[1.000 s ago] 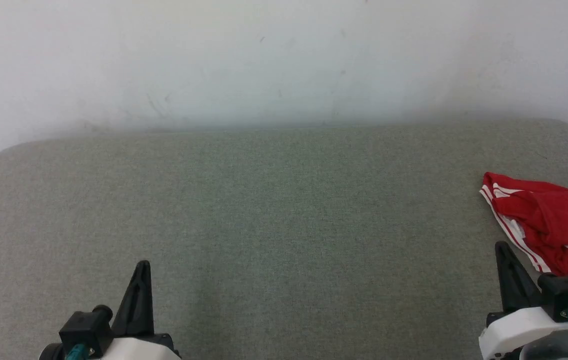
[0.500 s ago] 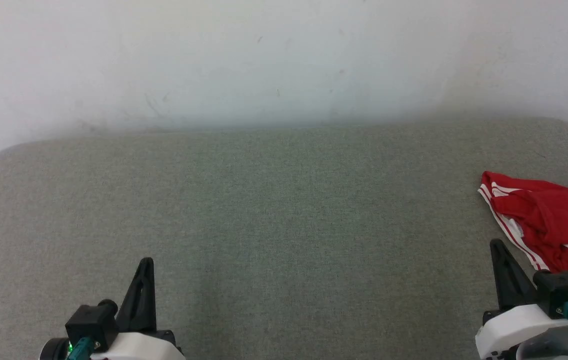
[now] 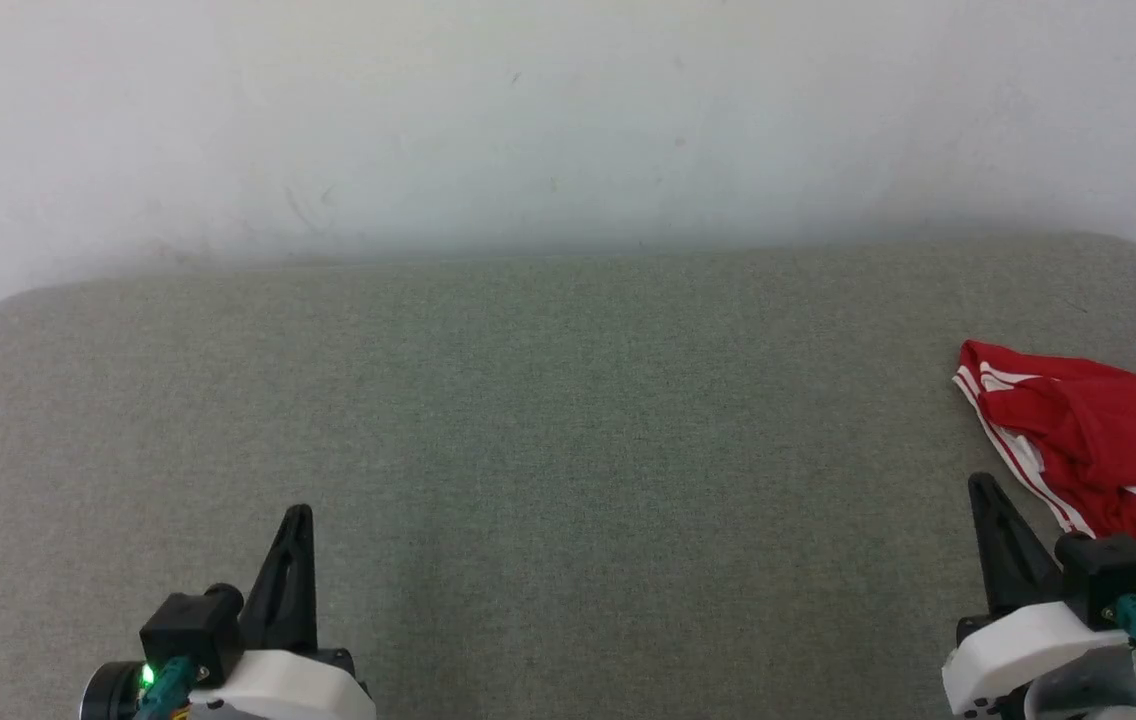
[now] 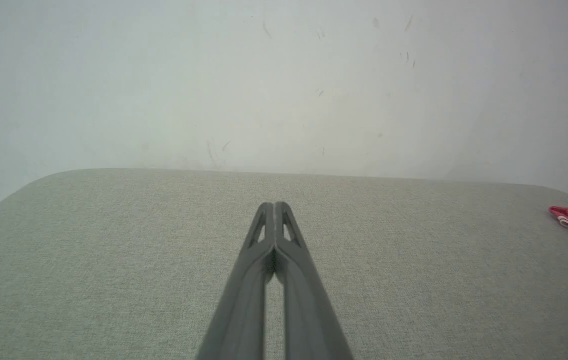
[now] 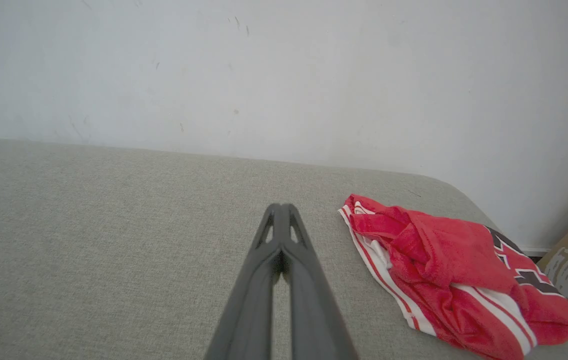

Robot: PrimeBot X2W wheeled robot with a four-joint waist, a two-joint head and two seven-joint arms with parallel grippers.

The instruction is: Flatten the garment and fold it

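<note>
Head view is showing me my left gripper [image 3: 298, 512] and right gripper [image 3: 978, 482], both sitting pinched fully together and gripping nothing. Just right of the right claw and slightly beyond it, the garment [image 3: 1093, 440] is lying crumpled on the grey padded surface [image 3: 568, 400], clear of the fingers.

Garment [image 5: 444, 260]: thin crumpled red cloth; table [image 3: 568, 420]: grey woven fabric, matt; wall [image 3: 568, 110]: white, scuffed, matt.
</note>
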